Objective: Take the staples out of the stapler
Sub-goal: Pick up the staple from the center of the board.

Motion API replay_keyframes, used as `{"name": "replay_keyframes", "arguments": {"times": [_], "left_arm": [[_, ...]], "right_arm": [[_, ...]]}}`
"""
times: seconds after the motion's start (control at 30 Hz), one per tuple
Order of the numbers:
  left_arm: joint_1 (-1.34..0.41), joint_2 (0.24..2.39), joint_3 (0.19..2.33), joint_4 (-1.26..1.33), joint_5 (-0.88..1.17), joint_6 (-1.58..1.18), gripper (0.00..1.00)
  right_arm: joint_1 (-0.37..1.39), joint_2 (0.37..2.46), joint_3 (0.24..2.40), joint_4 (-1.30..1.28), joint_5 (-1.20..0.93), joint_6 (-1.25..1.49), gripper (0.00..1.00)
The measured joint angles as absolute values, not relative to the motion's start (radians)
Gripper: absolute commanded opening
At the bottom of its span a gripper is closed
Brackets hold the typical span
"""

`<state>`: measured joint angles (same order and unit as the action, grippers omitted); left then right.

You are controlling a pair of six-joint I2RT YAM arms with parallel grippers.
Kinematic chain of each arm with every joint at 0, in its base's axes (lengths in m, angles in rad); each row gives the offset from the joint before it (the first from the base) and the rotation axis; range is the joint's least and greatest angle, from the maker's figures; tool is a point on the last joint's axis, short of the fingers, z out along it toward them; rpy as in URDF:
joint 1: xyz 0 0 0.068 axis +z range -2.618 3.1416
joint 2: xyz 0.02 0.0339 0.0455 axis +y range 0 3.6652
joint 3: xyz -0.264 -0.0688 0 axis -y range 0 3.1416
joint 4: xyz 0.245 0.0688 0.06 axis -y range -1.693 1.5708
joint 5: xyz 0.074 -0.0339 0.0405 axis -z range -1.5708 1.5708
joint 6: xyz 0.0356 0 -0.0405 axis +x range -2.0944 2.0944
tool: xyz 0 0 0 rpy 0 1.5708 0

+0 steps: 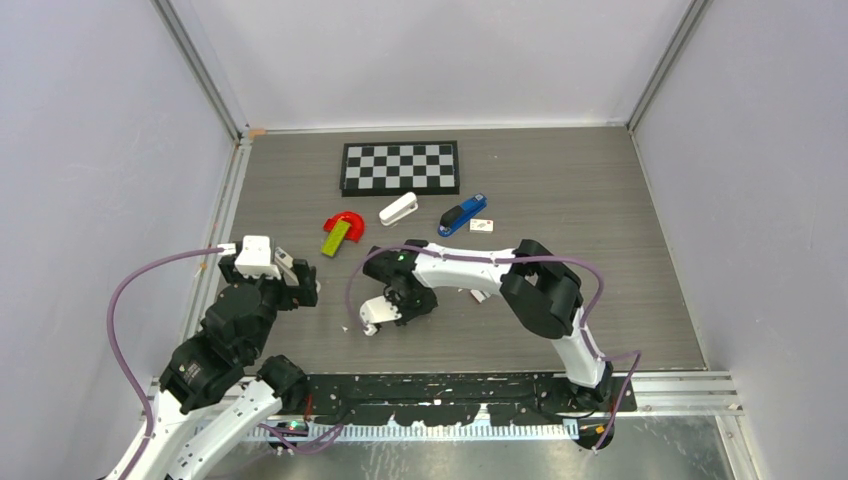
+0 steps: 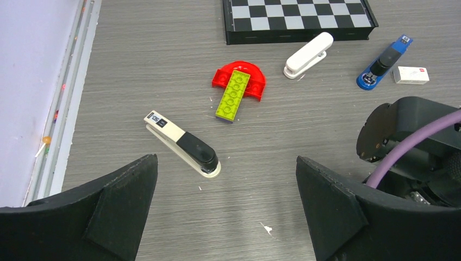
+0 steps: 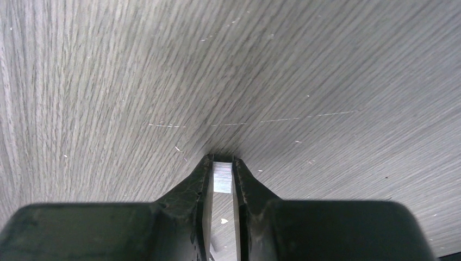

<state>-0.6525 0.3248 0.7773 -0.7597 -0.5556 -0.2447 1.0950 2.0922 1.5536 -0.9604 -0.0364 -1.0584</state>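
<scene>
Table (image 1: pixel 620 250); stapler (image 1: pixel 462 214) well beyond right hand (image 1: pixel 375 318) with staples (image 3: pixel 222 176)

Blue stapler (image 2: pixel 380 63), silvery staples (image 3: pixel 222 177)

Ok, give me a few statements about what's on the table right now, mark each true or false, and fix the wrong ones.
1. The left gripper is wide open, holding nothing. True.
2. The blue stapler lies beside a small white box. True.
3. The green brick lies alone, touching nothing else. False: it rests across the red arch piece.
4. The right gripper is clamped on the blue stapler. False: a small silvery piece sits between its fingertips, and the stapler lies apart, further up the table.
</scene>
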Motion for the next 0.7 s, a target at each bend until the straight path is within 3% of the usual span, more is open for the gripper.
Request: {"name": "replay_keyframes", "arguments": {"times": [0.3,0.7], "left_arm": [[-0.652,0.324,0.770,-0.757,-0.549,-0.245,1.00],[-0.641,0.335,0.767,-0.753,-0.524,-0.245,1.00]], "right_arm": [[1.033,2.002,1.496,-0.919,-0.134,-0.931,0.09],[0.913,1.688,1.383,-0.889,-0.315,-0.754,0.09]]}}
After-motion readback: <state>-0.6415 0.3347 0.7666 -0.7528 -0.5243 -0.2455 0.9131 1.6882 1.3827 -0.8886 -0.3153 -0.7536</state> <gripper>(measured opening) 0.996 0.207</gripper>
